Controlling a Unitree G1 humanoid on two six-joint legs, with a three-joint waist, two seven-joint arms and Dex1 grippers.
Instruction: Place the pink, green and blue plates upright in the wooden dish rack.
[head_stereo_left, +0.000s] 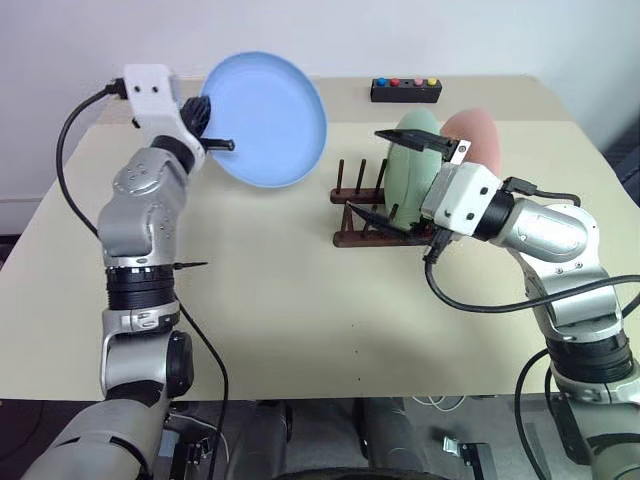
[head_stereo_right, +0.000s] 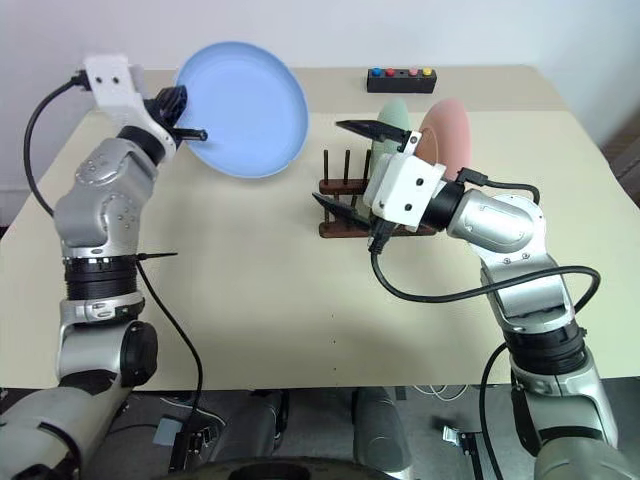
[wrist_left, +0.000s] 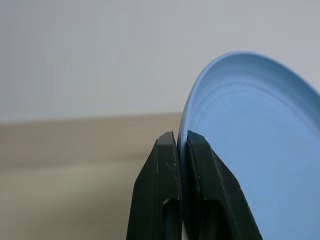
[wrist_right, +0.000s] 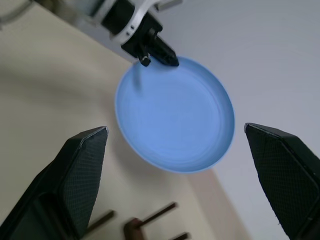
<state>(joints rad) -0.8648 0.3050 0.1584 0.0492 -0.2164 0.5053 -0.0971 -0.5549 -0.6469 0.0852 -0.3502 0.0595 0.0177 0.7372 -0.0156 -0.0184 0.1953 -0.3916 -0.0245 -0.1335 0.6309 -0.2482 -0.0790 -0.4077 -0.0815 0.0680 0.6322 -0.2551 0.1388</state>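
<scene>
Blue plate rim-pinched aloft, well clear of rack

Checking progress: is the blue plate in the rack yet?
Out. The left gripper holds the blue plate by its rim, above the table, beside the wooden dish rack.

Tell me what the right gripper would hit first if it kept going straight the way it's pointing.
Probably the blue plate held up by the left gripper; it sits between the open right gripper fingers' line of sight, though depth is unclear.
</scene>
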